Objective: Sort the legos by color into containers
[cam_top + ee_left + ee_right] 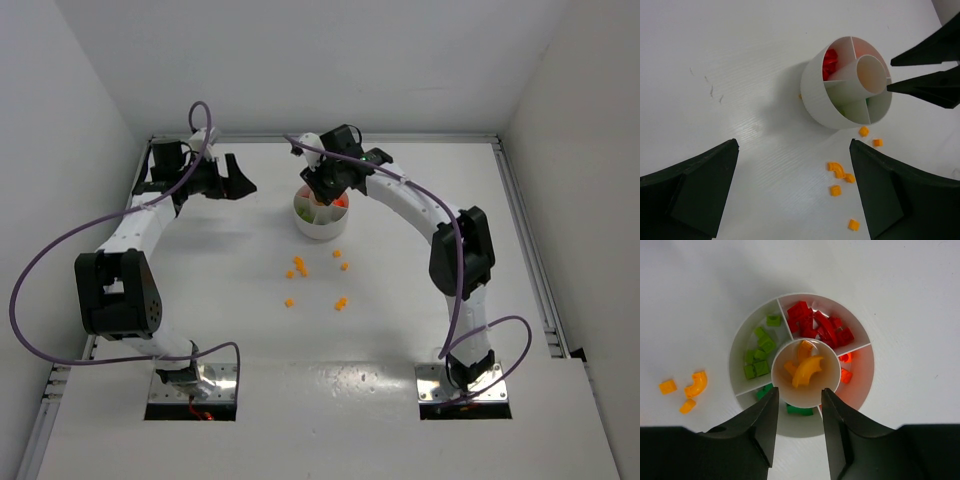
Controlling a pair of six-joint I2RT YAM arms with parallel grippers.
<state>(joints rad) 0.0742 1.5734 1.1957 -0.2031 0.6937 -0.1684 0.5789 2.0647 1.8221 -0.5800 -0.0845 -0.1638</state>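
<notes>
The round white dish (318,226) stands at the table's far middle. In the right wrist view its wedges (733,359) hold green legos (759,356), red legos (815,325) and two reddish-orange ones (846,374). A curved orange lego (807,371) lies with other orange pieces in the central cup. My right gripper (800,392) hangs just above that cup, open, with nothing between its fingers. Several orange legos (300,266) lie loose on the table in front of the dish. My left gripper (793,145) stands wide open to the left of the dish (815,95), holding nothing.
The loose orange pieces include a curved one (838,170) close to the left gripper's right finger and another small cluster (696,384) in front of the dish. White walls enclose the table on three sides. The right gripper's fingers (925,87) reach over the dish's rim.
</notes>
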